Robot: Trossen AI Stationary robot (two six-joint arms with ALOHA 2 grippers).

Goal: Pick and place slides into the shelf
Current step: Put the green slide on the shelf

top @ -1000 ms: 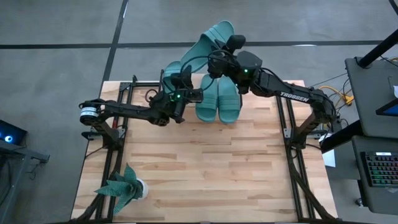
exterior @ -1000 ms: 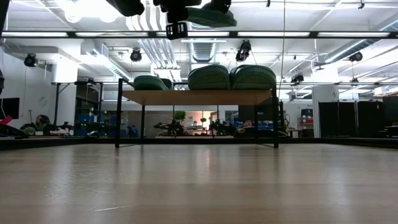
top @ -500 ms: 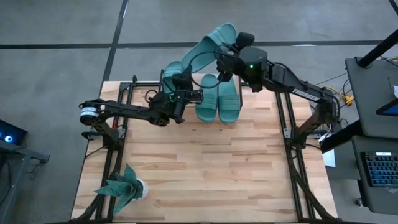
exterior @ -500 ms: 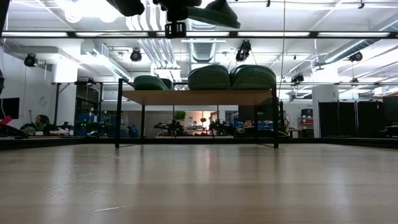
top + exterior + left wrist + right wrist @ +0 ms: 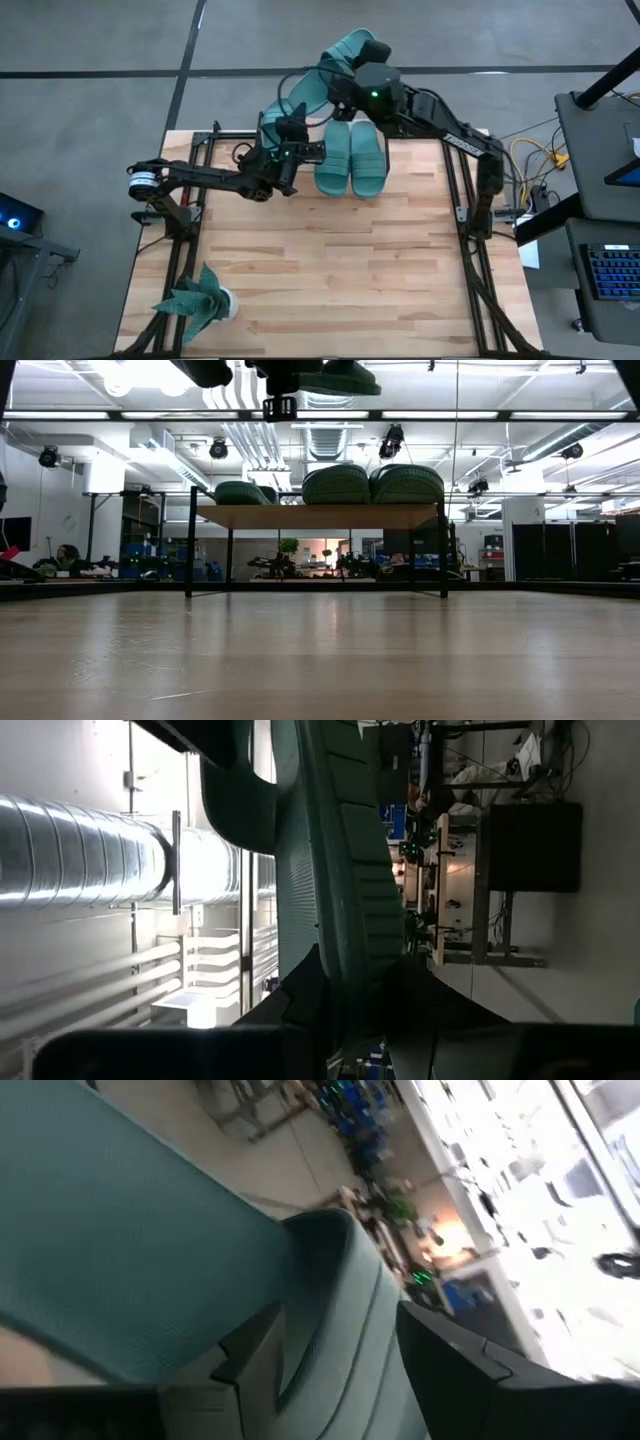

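1. A plant (image 5: pixel 200 303) in a white pot stands at the near left corner of the desk (image 5: pixel 330 280).
2. The shelf (image 5: pixel 320 515) stands along the far edge of the desk.
3. Two sandals lie side by side on the right part of the shelf, the middle sandal (image 5: pixel 333 160) and the right sandal (image 5: pixel 368 160). They touch each other.
4. The left sandal (image 5: pixel 240 492) lies on the left part of the shelf.
5. My left gripper (image 5: pixel 350 995) is over the left part of the shelf. Its fingers are pinched tight on the sole edge of the raised sandal (image 5: pixel 335 68).
6. The raised sandal is up in the air. It slants from above the shelf out past the far edge of the desk.
7. My right gripper (image 5: pixel 330 1370) is at the far end of the raised sandal. One finger sits on each side of it, but I cannot tell if they squeeze it or are let go.
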